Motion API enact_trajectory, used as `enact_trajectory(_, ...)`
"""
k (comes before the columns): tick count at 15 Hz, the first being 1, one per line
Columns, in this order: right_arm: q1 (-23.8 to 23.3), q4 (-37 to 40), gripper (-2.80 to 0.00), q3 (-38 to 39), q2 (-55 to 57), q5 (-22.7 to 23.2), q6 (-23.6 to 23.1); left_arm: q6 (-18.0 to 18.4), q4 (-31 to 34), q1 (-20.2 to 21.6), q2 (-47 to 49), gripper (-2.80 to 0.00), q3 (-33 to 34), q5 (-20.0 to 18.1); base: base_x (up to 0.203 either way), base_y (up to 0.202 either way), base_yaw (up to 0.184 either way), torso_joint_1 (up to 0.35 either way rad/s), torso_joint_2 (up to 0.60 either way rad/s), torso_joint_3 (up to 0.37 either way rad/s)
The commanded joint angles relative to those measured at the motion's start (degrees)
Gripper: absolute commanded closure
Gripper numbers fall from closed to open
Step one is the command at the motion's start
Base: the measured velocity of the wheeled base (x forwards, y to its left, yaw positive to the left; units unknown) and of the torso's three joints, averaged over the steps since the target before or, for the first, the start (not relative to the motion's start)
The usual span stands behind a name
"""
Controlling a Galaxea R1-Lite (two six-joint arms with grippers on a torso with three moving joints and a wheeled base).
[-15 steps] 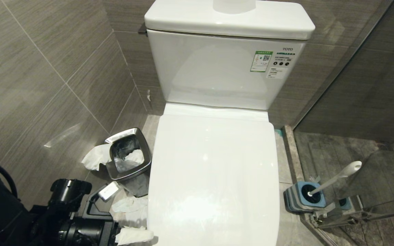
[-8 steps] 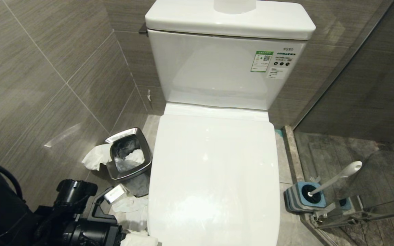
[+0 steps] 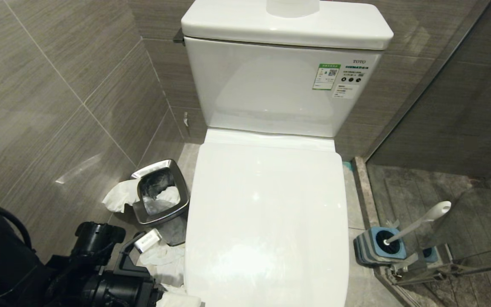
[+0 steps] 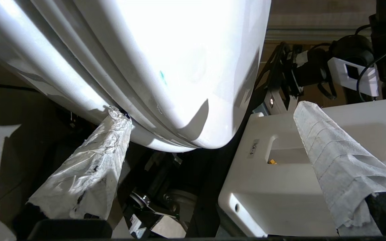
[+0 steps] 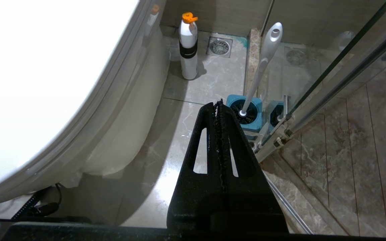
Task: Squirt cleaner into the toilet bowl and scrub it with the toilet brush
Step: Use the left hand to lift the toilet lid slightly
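You are at the very start: the toilet bowl (image 3: 267,221) is hidden under its closed white lid, so no cleaner shows inside and no scrubbing has begun. Your left claw (image 4: 213,134), paper-wrapped and spread wide, sits at the lid's front edge, holding nothing. Your right claw (image 5: 219,110) is pressed closed and empty. The toilet brush (image 3: 418,224) stands in its blue holder (image 3: 377,247) on the floor right of the toilet. A steel bin (image 3: 160,196) on the left holds crumpled tissue.

The shut lid (image 3: 267,213) covers the toilet bowl, blocking any way in from above. On its left the steel bin (image 3: 160,198) and crumpled tissues (image 3: 119,196) crowd the narrow floor strip. On its right the floor lies open up to the toilet brush (image 3: 416,224) in its blue holder (image 3: 377,247) against the glass partition (image 3: 463,106).
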Motion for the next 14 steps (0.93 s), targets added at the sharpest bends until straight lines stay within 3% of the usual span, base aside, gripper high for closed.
enact_trajectory(1,0.01,0.02,0.00,0.01,0.00,0.02,0.01,0.20,-0.39,-1.12,-0.57,-2.80,0.40,0.09,0.000,0.000,0.000,0.000,0.00,0.000)
enact_trajectory(5,0.01,-0.07,0.00,0.01,0.08,0.02,0.01,-1.44,0.05,-2.98,-1.61,-2.80,1.17,-1.21,0.000,0.000,0.000,0.000,0.00,0.000)
enact_trajectory(10,0.01,-0.01,0.00,0.01,0.09,0.02,0.01,-7.40,-0.45,-3.00,-3.82,-2.80,0.46,-9.02,0.000,0.000,0.000,0.000,0.00,0.000)
enact_trajectory(14,0.01,0.02,0.00,0.01,0.00,0.02,0.01,-7.60,-0.45,-2.61,-5.56,-2.80,0.63,-11.13,0.000,0.000,0.000,0.000,0.00,0.000)
